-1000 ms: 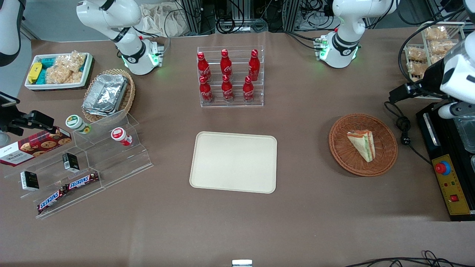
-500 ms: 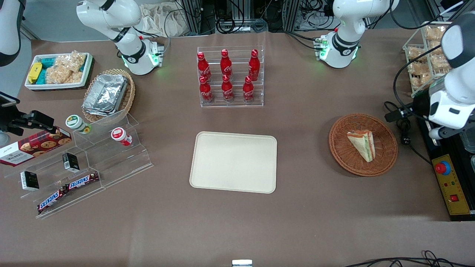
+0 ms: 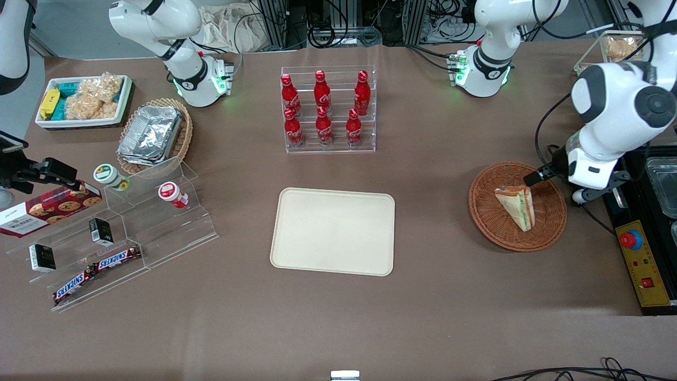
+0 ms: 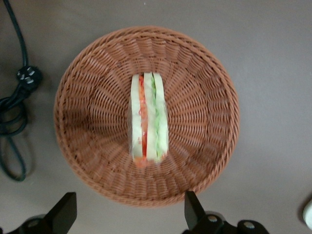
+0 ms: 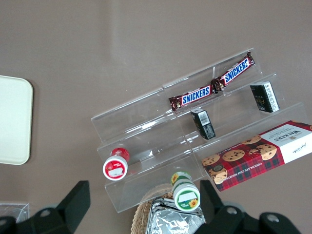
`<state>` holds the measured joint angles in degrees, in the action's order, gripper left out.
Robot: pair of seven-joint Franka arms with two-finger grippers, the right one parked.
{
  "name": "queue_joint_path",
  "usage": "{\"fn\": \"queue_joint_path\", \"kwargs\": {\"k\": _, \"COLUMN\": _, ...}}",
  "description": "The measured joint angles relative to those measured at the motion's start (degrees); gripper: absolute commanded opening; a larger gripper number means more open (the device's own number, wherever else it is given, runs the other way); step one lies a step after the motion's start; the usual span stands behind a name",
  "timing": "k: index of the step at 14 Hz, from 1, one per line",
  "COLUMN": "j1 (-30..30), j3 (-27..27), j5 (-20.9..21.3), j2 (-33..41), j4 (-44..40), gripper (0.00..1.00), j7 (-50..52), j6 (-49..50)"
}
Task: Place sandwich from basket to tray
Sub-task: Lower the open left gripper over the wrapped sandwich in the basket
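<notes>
One sandwich lay in the basket at the right of the front frame, untouched. Your gripper hung above it with jaws open, so the approach was in hand. Next you needed to descend, close on the bread, and carry it to the tray at the centre.

The left arm's gripper hangs with fingers spread wide.

Below my gripper, black fingers spread wide, sits the reddish-brown woven basket on the dull brown table. The sandwich in it shows pale bread with red-orange and green filling stripes. The tray is plain cream-beige, unpatterned.
</notes>
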<state>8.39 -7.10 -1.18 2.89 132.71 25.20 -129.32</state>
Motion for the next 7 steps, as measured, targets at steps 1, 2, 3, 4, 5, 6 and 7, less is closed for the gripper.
{"fn": "queue_joint_path", "kwargs": {"k": 1, "j1": 0.0, "j3": 0.0, "j5": 0.0, "j2": -0.8, "j4": 1.6, "gripper": 0.99, "j7": 0.4, "j6": -3.3}}
{"fn": "queue_joint_path", "kwargs": {"k": 2, "j1": 0.0, "j3": 0.0, "j5": 0.0, "j2": -2.0, "j4": 3.0, "gripper": 0.99, "j7": 0.7, "j6": -6.5}}
{"fn": "queue_joint_path", "kwargs": {"k": 3, "j1": 0.0, "j3": 0.0, "j5": 0.0, "j2": -3.5, "j4": 4.2, "gripper": 0.99, "j7": 1.2, "j6": -9.6}}
{"fn": "queue_joint_path", "kwargs": {"k": 4, "j1": 0.0, "j3": 0.0, "j5": 0.0, "j2": -5.1, "j4": 5.0, "gripper": 0.99, "j7": 1.5, "j6": -12.5}}
{"fn": "queue_joint_path", "kwargs": {"k": 5, "j1": 0.0, "j3": 0.0, "j5": 0.0, "j2": -6.8, "j4": 5.8, "gripper": 0.99, "j7": 1.7, "j6": -15.3}}
{"fn": "queue_joint_path", "kwargs": {"k": 6, "j1": 0.0, "j3": 0.0, "j5": 0.0, "j2": -8.6, "j4": 6.3, "gripper": 0.99, "j7": 1.9, "j6": -18.0}}
{"fn": "queue_joint_path", "kwargs": {"k": 7, "j1": 0.0, "j3": 0.0, "j5": 0.0, "j2": -10.2, "j4": 6.7, "gripper": 0.89, "j7": 1.9, "j6": -20.3}}
